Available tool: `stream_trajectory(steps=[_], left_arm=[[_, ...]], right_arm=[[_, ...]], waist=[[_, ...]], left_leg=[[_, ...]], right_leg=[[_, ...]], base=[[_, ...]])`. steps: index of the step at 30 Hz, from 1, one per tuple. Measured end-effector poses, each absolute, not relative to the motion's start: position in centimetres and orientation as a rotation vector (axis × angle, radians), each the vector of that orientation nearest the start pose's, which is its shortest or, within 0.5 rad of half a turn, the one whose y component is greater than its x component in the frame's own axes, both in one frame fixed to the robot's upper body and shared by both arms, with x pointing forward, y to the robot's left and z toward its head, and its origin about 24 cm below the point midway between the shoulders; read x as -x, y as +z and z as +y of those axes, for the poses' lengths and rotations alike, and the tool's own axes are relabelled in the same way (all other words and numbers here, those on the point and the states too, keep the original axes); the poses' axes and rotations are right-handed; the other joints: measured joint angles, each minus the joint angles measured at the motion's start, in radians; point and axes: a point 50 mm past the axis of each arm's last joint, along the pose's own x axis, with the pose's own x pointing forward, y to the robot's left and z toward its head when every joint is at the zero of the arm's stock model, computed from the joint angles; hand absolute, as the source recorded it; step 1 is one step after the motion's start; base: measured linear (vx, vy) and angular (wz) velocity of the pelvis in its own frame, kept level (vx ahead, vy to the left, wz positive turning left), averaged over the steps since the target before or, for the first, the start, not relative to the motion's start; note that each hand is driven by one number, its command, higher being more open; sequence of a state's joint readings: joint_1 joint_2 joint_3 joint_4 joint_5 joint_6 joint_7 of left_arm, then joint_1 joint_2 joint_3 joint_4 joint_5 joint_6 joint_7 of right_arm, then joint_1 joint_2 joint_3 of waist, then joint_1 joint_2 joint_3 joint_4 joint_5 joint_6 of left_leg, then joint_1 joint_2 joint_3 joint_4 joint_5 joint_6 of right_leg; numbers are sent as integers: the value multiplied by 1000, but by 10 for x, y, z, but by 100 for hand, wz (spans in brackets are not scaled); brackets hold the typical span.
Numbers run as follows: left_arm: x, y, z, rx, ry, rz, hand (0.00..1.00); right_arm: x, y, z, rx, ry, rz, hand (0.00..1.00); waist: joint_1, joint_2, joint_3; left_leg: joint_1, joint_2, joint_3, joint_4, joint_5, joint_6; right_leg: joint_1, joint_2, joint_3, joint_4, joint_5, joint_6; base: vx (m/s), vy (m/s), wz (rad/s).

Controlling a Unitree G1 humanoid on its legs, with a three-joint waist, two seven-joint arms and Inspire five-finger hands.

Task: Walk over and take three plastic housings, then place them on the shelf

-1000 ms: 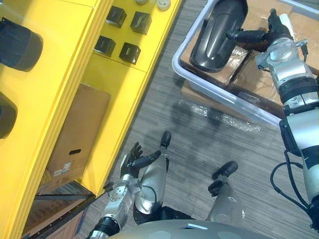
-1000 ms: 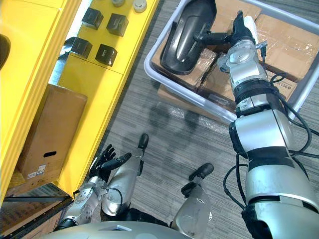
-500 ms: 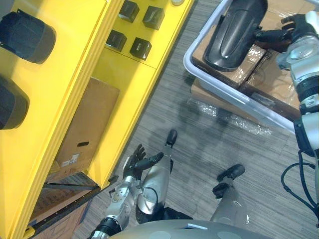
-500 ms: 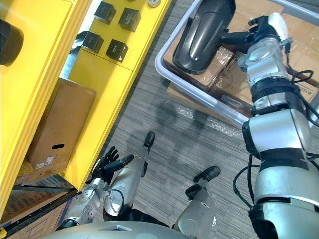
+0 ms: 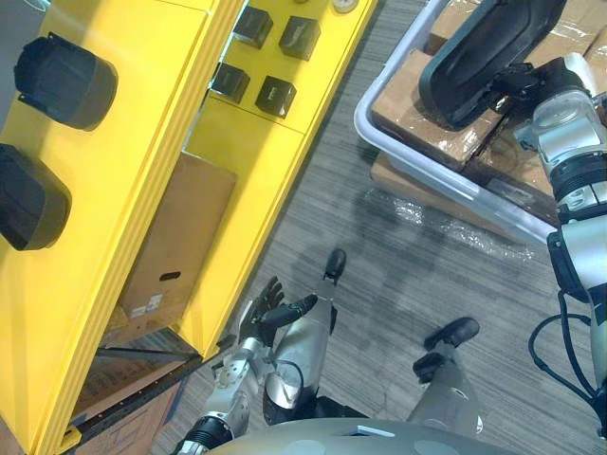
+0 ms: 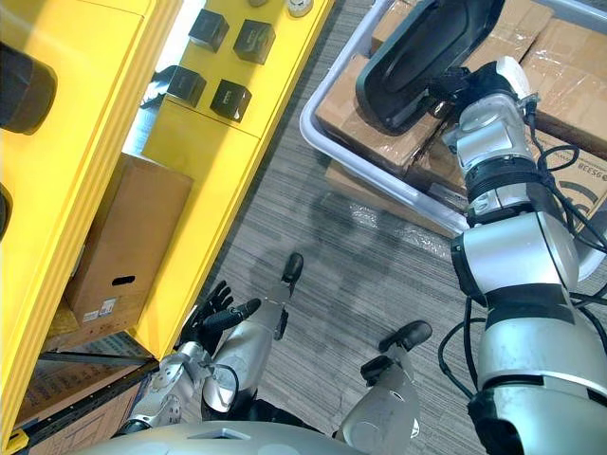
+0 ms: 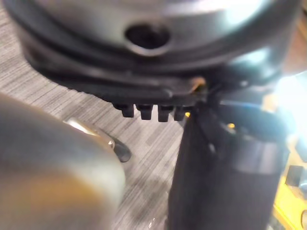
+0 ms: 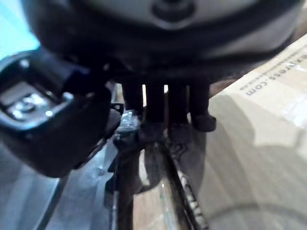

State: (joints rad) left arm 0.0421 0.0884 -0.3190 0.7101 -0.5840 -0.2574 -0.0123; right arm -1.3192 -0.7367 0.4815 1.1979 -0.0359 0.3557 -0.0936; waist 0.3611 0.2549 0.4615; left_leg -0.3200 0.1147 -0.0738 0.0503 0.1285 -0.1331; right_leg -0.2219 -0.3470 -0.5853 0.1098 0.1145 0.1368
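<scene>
A large black plastic housing (image 5: 484, 47) is tilted up over the grey crate (image 5: 417, 163) at the upper right. My right hand (image 5: 533, 83) is shut on the housing's lower edge, fingers curled round the rim. In the right wrist view those curled fingers (image 8: 163, 112) press against a dark edge beside a cardboard box (image 8: 249, 143). Two more black housings (image 5: 62, 81) (image 5: 28, 194) sit on the top of the yellow shelf (image 5: 142, 190) at the left. My left hand (image 5: 268, 311) hangs low beside the shelf, open and holding nothing.
The crate holds wrapped cardboard boxes (image 6: 379, 118) and rests on more cardboard. Several small black boxes (image 5: 270, 95) stand on a lower yellow shelf level. A brown cardboard box (image 5: 175, 237) sits beneath the shelf. Grey carpet lies between shelf and crate.
My right hand's fingers have closed on the housing's edge, and the housing has tipped up from lying in the crate. The camera has shifted. The left hand stays open.
</scene>
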Motion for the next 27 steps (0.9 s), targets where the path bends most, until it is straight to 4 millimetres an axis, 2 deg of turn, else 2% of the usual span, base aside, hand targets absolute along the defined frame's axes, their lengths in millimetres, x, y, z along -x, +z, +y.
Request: stream_trajectory(steps=[7,10,17,19,21,23,25,27], left_arm=[[-179,-102,131,363,2,557,100],[-175,-102,133,368,10,549,100],[-178,-91,143,311,31,483,100],[-180,-80,143,290,40,435,100],[-188,-64,139,305,45,372,100],[-202,-45,135,300,33,293,100],[-225,-20,130,292,15,193,100],[-244,-4,126,283,2,143,100]], right_arm=[[-397,249,-308,950,-452,257,0],[-399,250,-304,1009,-401,242,0],[-404,261,-287,1106,-336,150,0],[-405,269,-281,1123,-324,96,0],[-403,280,-279,1172,-329,34,0],[-401,284,-277,1195,-340,-15,0],[-401,281,-275,1231,-340,-40,0],[-402,274,-274,1249,-335,-39,0]], waist=[[-23,-3,2],[-39,-13,7],[-95,-69,34],[-122,-89,41],[-143,-95,42],[-155,-100,42],[-169,-109,41],[-173,-114,40]], left_leg=[[39,1,25,-24,10,-1],[70,4,41,-39,10,-1],[104,27,74,-56,11,-4],[119,33,93,-57,10,-5],[122,37,98,-57,10,-6],[132,39,111,-57,9,-7],[146,43,129,-57,6,-10],[154,49,141,-56,4,-13]], right_leg=[[14,4,18,-8,6,2],[31,10,31,-20,13,1],[48,43,58,-62,38,-8],[50,48,76,-63,42,-11],[50,53,81,-65,44,-14],[50,57,96,-68,49,-17],[59,63,108,-83,58,-21],[63,73,119,-98,68,-27]], base=[[-62,-18,-11],[-32,-30,-15],[-15,-44,-15],[-6,-31,-20],[-30,-35,-12],[-46,-26,-20],[-54,-15,-22],[-66,-24,-19]])
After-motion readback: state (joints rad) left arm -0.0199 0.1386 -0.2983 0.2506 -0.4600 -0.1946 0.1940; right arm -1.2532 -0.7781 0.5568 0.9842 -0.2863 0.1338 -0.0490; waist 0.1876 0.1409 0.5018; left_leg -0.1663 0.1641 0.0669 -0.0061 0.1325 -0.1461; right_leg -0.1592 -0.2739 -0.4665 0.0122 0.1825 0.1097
